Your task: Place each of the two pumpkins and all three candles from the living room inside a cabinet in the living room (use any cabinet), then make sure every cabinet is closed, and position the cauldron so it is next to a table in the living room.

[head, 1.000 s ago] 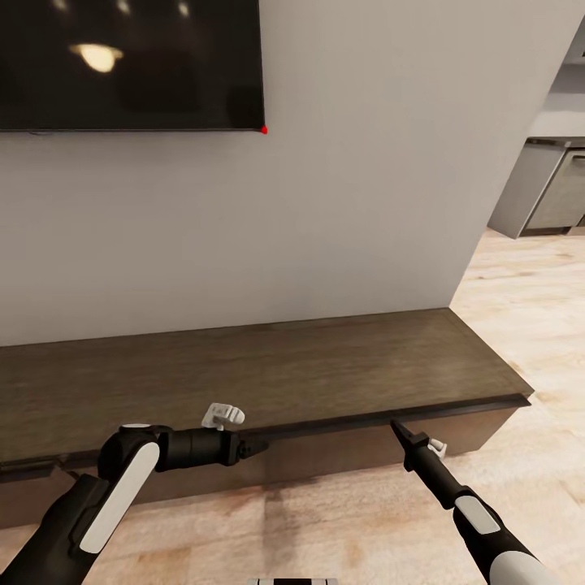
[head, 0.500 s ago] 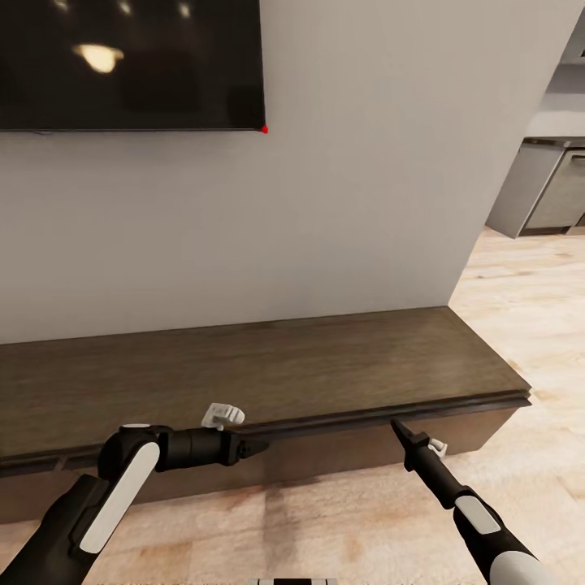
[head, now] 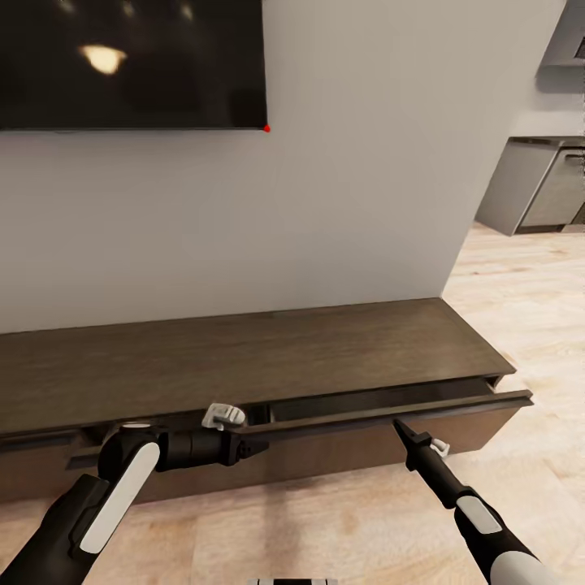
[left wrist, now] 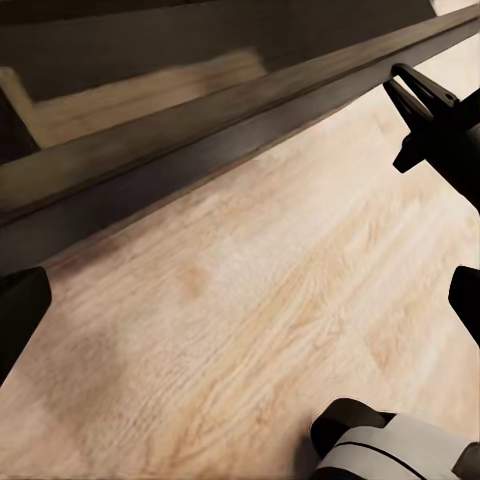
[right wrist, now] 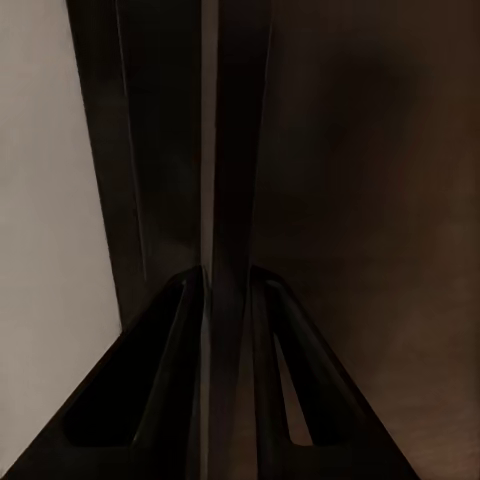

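Rt gripper (right wrist: 232, 290) has its jaws clamped on the drawer front (head: 390, 412) of the cabinet (head: 244, 366), part open; pull straight & level twd you; lft gripper (head: 258, 445) under the lip, jaws state can't tell.

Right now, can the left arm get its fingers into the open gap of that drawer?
Probably yes. The drawer stands partly pulled out, its gap open from above, and the left gripper sits just under the front's left end with nothing between. The right gripper grips the front edge further along, clear of that path.

The cabinet (head: 244, 366) stands against the wall (head: 366, 162), below the television (head: 130, 65).
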Controlling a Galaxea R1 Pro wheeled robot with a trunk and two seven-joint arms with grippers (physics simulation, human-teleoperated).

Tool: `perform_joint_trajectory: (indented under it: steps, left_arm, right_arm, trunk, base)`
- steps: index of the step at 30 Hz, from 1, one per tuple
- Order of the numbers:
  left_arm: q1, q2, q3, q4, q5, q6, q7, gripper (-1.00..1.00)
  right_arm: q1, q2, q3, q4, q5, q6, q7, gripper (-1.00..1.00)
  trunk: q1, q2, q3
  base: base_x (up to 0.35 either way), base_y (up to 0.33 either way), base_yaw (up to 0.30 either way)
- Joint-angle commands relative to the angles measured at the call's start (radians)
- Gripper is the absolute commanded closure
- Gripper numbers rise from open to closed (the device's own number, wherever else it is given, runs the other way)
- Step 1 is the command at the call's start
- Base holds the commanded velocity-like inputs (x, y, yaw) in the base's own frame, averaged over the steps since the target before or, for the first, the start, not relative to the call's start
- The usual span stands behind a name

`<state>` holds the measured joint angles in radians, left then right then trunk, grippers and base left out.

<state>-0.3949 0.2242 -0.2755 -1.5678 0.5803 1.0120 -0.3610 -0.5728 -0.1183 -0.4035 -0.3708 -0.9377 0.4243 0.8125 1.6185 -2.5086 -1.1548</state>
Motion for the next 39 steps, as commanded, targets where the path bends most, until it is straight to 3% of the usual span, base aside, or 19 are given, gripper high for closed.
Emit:
perform_joint_trajectory:
  steps: [1,24,39]
  left_arm:
    - [-0.001,0.0,-0.001,0.0,-0.007,0.002,-0.007,-1.0]
    - [-0.001,0.0,-0.001,0.0,-0.007,0.002,-0.007,-1.0]
    - [-0.001,0.0,-0.001,0.0,-0.007,0.002,-0.006,-1.0]
  right_arm:
    - [-0.001,0.001,0.015,0.0,-0.008,0.022,0.012,1.0]
    - [-0.001,0.0,0.014,-0.002,-0.009,0.022,0.008,1.0]
    - [-0.001,0.0,0.014,-0.001,-0.007,0.022,0.008,1.0]
  trunk:
    - [-0.001,0.0,-0.001]
    - [-0.001,0.0,-0.001]
    - [-0.001,0.0,-0.001]
  base:
    - [-0.22,0.0,0.0]
    - [-0.194,0.0,0.0]
    - [-0.101,0.0,0.0]
